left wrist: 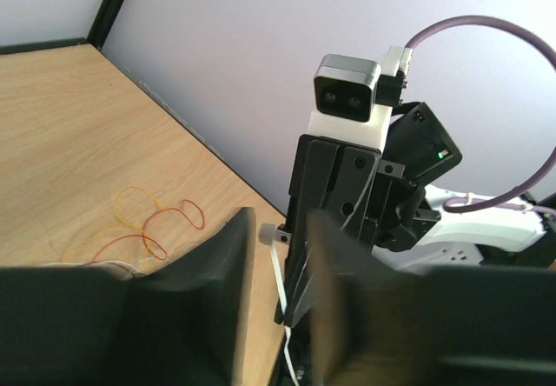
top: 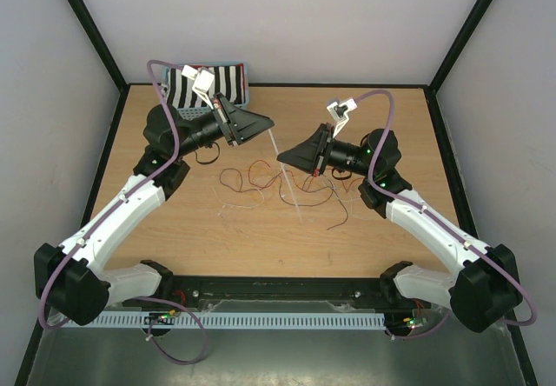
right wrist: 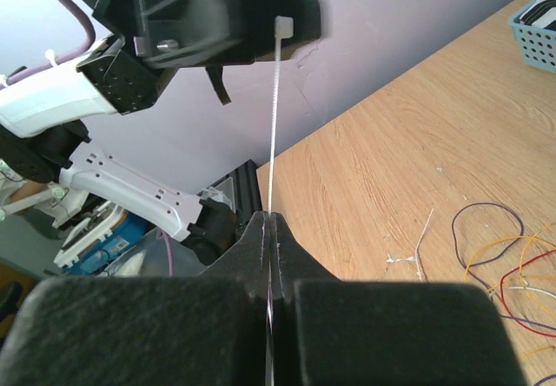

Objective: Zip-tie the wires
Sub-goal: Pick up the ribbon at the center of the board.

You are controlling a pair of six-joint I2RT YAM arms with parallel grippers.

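The wires are thin red, orange, yellow and dark strands lying in loose loops on the wooden table between the arms. They also show in the left wrist view and the right wrist view. My right gripper is shut on the strap of a white zip tie and holds it above the table. The tie's head sticks up toward my left gripper. My left gripper is open, and the head sits between its jaws, not clamped.
A blue basket holding a striped black-and-white cloth stands at the back left, behind the left arm. Small white offcuts lie on the table near the wires. Black frame posts and pale walls enclose the table.
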